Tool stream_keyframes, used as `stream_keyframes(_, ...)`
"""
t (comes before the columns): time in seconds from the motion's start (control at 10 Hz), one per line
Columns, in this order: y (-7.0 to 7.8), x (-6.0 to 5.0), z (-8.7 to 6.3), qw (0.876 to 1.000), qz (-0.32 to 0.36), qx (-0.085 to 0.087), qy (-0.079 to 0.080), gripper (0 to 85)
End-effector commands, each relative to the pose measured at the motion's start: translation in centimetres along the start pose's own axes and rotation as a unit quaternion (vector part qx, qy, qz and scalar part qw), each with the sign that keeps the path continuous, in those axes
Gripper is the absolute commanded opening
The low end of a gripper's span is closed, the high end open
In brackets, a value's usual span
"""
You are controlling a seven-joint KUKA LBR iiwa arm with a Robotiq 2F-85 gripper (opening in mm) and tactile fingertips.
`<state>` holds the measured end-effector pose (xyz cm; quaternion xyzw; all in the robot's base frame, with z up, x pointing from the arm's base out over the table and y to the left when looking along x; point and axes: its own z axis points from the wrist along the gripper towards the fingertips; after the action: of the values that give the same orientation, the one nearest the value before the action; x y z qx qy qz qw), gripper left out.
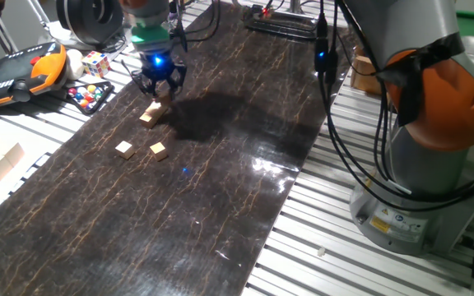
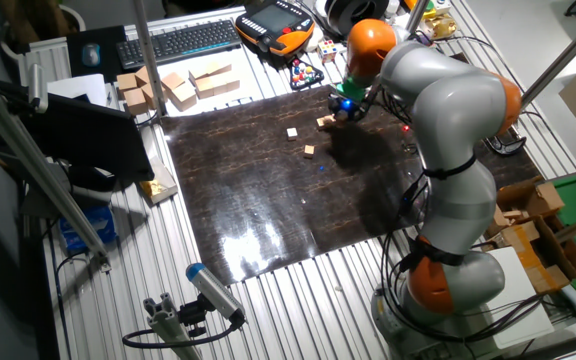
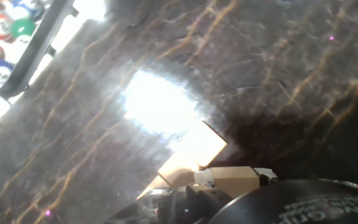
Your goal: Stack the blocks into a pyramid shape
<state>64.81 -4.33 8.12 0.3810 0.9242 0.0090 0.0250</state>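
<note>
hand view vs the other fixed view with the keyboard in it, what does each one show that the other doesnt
Only the hand view shows a close look at one tan block right at the fingers, and a glare patch on the dark mat.

Only the other fixed view shows the whole arm, the keyboard, the larger pale blocks beyond the mat, and two loose small blocks lying apart.

Both show the mat, the tray of coloured balls at its edge, and a block by the gripper.
</note>
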Motion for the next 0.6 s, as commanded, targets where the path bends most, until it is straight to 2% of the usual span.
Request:
stream_keyframes(0.0,0.1,-0.1,0.1,0.989,-0.144,-0.007,0.01,0.7)
stream_keyframes(0.5,1.3,0.3,0.2,0.971,-0.239,0.001,0.014,0.7)
